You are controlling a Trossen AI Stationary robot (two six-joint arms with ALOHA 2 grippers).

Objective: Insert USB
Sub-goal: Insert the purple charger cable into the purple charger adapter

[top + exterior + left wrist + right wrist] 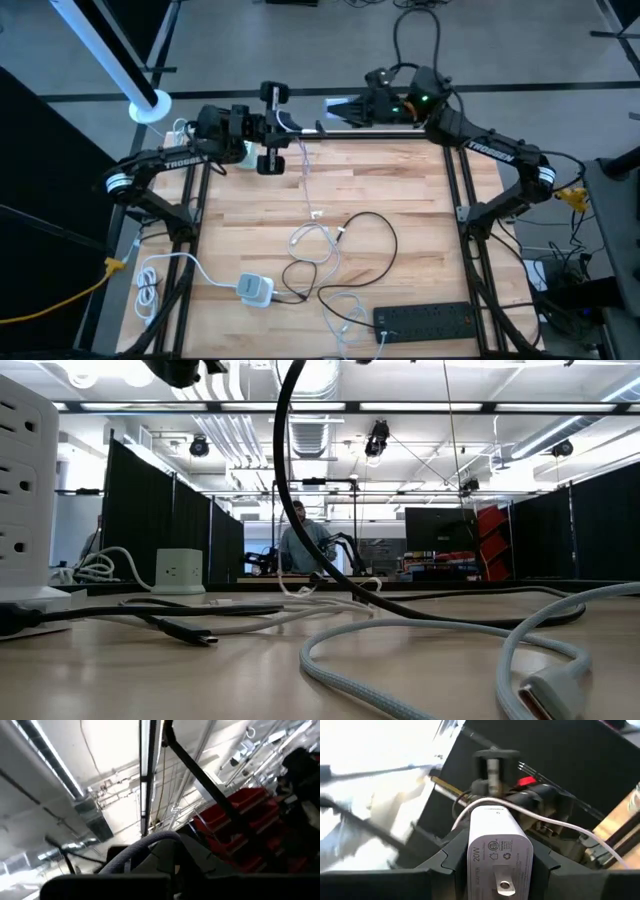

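White 20W USB wall charger block (495, 857), prongs facing the right wrist camera, sits clamped between the fingers of the right gripper (335, 111). High view puts that gripper above the far edge of the light wooden butcher-block table (400, 190), about mid-width, pointing toward the left arm. Thin white cable (555, 824) crosses over the charger's top end in the right wrist view.

Left gripper (272, 127) is at the far edge too, left of centre, very close to the right gripper. Left wrist view shows a grey braided cable (135, 852) arcing between its fingers; jaws look closed on that cable, plug end not visible. In the high view a white cable (306, 180) hangs from the left gripper down onto the table and ends in a plug just short of a loose coil (312, 243) mid-table.

Black looped cable (370, 250) lies right of the coil. White multi-outlet cube adapter (255, 288) sits near the front edge, left of centre, its cord bundled (148, 290) at the front-left corner. Black power strip (432, 320) lies along the front edge toward the right corner. White tube (110, 55) slants past the far-left corner.

Low view: a person (300, 545) seated in the room beyond the table.
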